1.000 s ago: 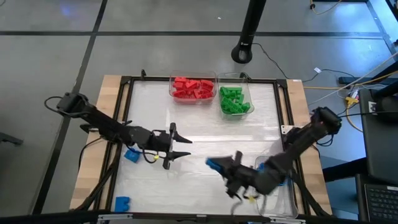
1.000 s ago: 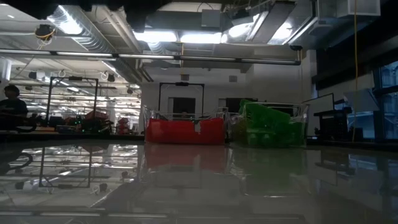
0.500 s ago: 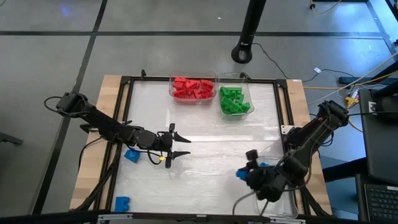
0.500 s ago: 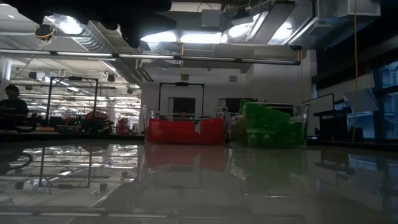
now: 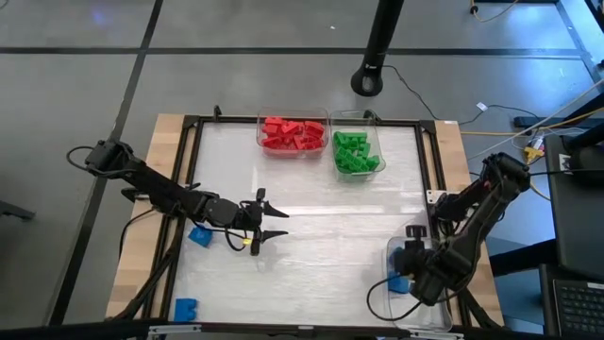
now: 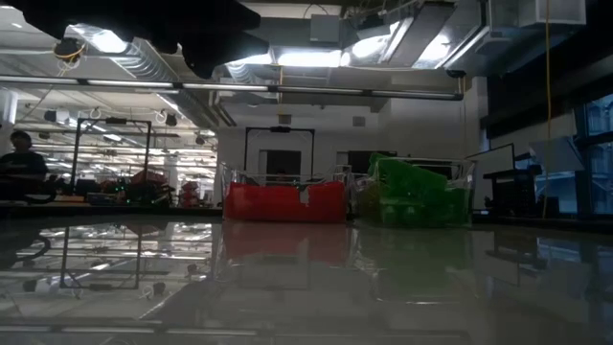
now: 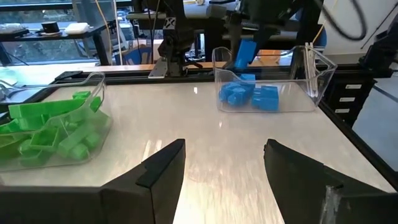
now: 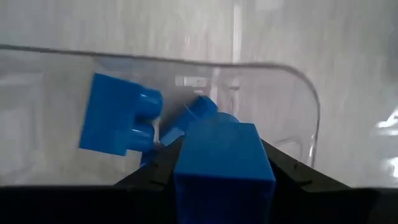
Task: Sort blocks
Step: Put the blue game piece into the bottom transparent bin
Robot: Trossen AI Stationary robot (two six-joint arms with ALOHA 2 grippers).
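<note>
My right gripper (image 5: 400,280) is shut on a blue block (image 8: 222,160) and hovers over the clear bin (image 5: 427,307) at the table's right near corner. That bin holds other blue blocks (image 8: 122,122), also seen in the left wrist view as blue blocks (image 7: 249,96). My left gripper (image 5: 271,225) is open above bare table at left centre. Two loose blue blocks lie flat on the table, one (image 5: 200,236) beside the left arm and one (image 5: 185,308) near the near edge. My right gripper pinches the blue block between its two fingers, which sit on the block's opposite sides (image 8: 186,163). The fingers point down from above into the bin. The block (image 7: 244,53) is lifted clear, above the blocks in the bin.
At the far edge stand a clear bin of red blocks (image 5: 294,134) and a clear bin of green blocks (image 5: 357,153). A black frame (image 5: 193,151) runs round the table. In the low view a person (image 6: 19,168) shows far back in the room.
My right gripper has carried the blue block from over the table's near middle toward the right edge and now hangs over the clear bin. It has stayed shut on the block.
</note>
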